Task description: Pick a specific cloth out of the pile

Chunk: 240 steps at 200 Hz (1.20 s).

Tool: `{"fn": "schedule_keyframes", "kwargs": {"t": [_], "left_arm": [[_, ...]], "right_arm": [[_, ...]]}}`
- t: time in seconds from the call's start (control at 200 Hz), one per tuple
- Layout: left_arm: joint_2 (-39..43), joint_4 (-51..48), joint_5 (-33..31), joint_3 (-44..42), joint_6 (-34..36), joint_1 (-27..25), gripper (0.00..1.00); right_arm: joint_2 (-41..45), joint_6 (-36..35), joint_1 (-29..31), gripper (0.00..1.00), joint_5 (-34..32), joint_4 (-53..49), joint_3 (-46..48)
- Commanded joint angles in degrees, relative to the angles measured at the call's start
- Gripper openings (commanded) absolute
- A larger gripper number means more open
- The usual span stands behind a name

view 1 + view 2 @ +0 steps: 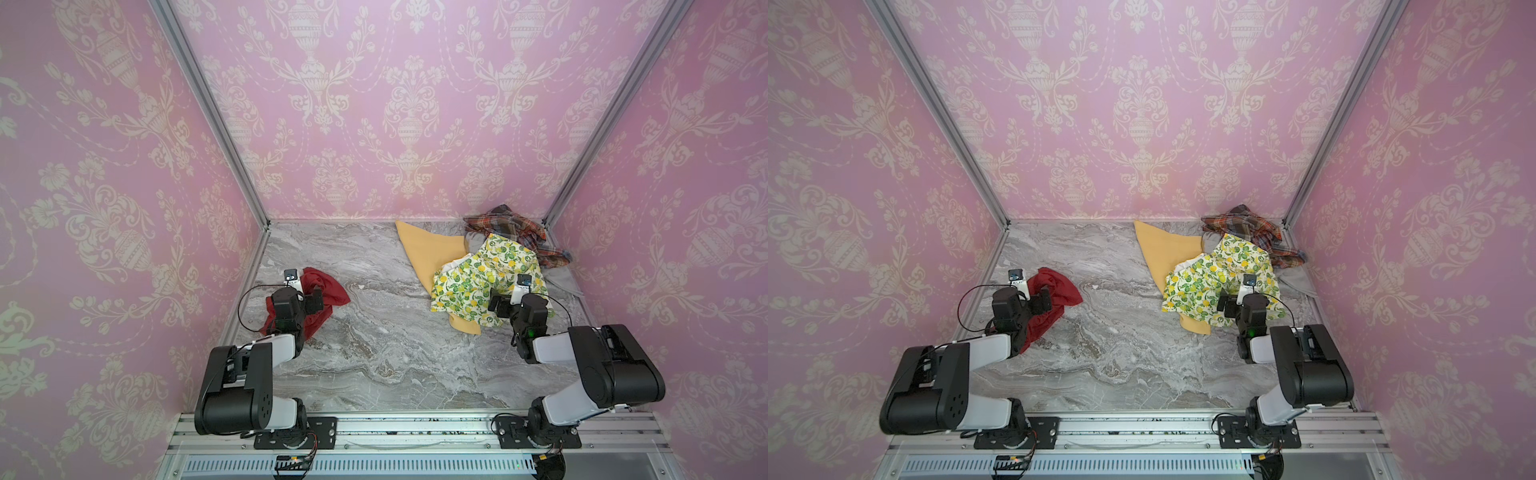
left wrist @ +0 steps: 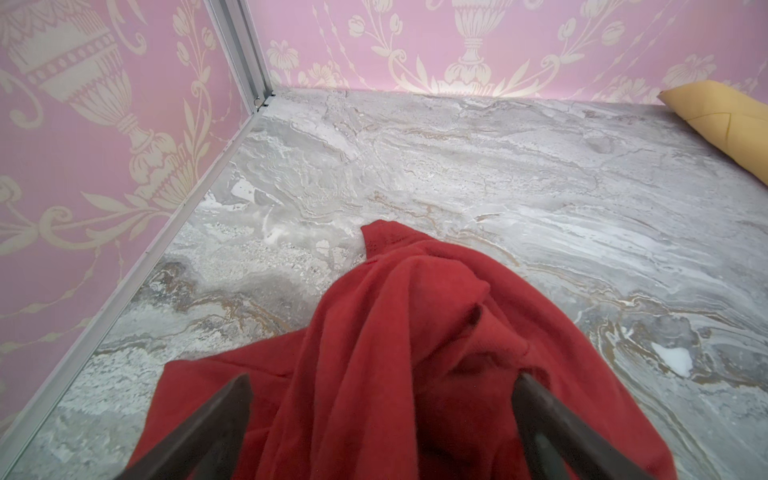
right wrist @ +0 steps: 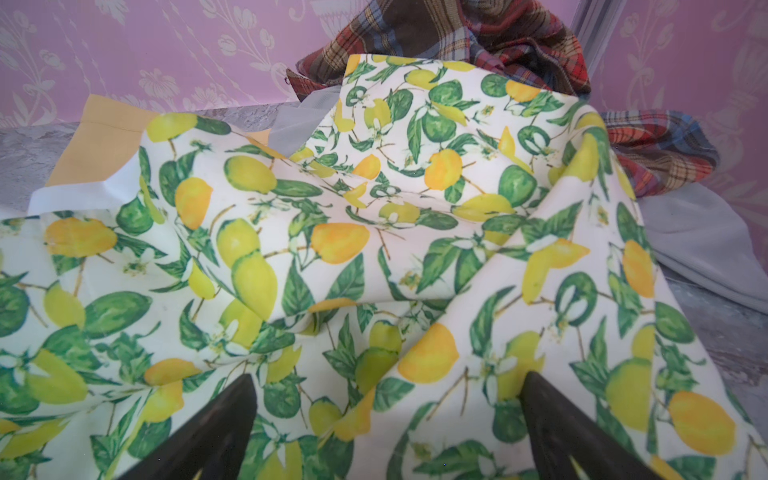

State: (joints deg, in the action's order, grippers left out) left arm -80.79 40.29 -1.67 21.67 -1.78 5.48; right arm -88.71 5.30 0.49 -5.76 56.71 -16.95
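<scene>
Hidden and cut-off parts

In both top views the left arm covers the middle of the red cloth (image 1: 328,291), but the left gripper's fingers can be seen there. In the left wrist view the two dark fingers (image 2: 216,419) are cut off by the picture's edge, and the red cloth runs off that edge past them. The yellow cloth (image 2: 723,124), far beyond the fingers, is cut off too. In the right wrist view the lemon cloth (image 3: 374,249) hides most of the grey cloth (image 3: 698,245), and the plaid cloth (image 3: 457,37) is cut off.
</scene>
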Motion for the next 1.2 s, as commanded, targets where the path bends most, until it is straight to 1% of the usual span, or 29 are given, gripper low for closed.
{"fn": "schedule_keyframes", "kwargs": {"t": [0.0,0.05,0.14,0.18,0.21,0.255,0.285,0.32,0.36,0.44,0.495,0.701,0.806,1.196], "left_arm": [[-1.38,6.42,0.99,-1.81,-2.24,0.46,0.99],[-3.25,10.39,0.58,-3.15,-4.17,0.41,0.99],[-12.11,26.97,0.06,-7.09,-3.33,-0.11,0.99],[-14.98,32.16,0.79,-7.32,-3.02,-0.11,0.99],[-14.00,29.65,0.18,-6.67,-2.97,-0.47,0.99],[-12.13,22.11,-6.09,-4.40,-2.62,-2.26,0.99],[-11.93,18.94,-9.38,-2.90,-2.30,-3.37,0.99],[-12.55,18.11,-11.15,-1.87,-1.04,-4.51,0.99],[-13.40,20.05,-12.58,-2.06,0.13,-5.53,0.99],[-12.95,18.88,-12.43,-1.79,-0.06,-5.56,0.99],[-13.40,20.22,-12.48,-2.11,0.12,-5.52,0.99],[-13.15,20.42,-12.39,-2.33,0.11,-5.56,0.99],[-13.14,20.35,-12.30,-2.25,0.11,-5.56,0.99],[-13.16,20.34,-12.30,-2.26,0.11,-5.56,0.99]], "right_arm": [[0.28,-0.73,-0.15,1.00,0.47,4.75,0.16],[-0.22,-0.72,-0.13,1.00,0.54,6.30,0.39],[-0.21,-0.82,-0.14,1.00,0.57,6.95,0.81],[-0.12,-0.82,-0.14,1.00,0.40,7.04,0.95],[-0.15,-0.74,-0.14,1.00,0.38,6.88,0.84],[-0.13,-0.90,-0.21,1.00,0.88,6.36,0.55],[-0.02,-0.99,-0.04,1.00,1.04,5.15,0.02],[0.01,-1.00,-0.03,1.00,1.08,2.98,-1.10],[0.18,-1.18,-0.01,1.00,1.10,-0.72,-2.92],[0.07,-1.52,0.30,1.00,1.10,-0.77,-3.15],[0.03,-1.61,0.32,1.00,1.01,-0.72,-3.17],[0.15,-1.74,0.51,1.00,0.93,-0.28,-2.82],[0.18,-2.64,0.57,1.00,3.30,-1.53,-3.49],[0.08,-2.80,0.56,1.00,3.79,-1.70,-3.60]]}}
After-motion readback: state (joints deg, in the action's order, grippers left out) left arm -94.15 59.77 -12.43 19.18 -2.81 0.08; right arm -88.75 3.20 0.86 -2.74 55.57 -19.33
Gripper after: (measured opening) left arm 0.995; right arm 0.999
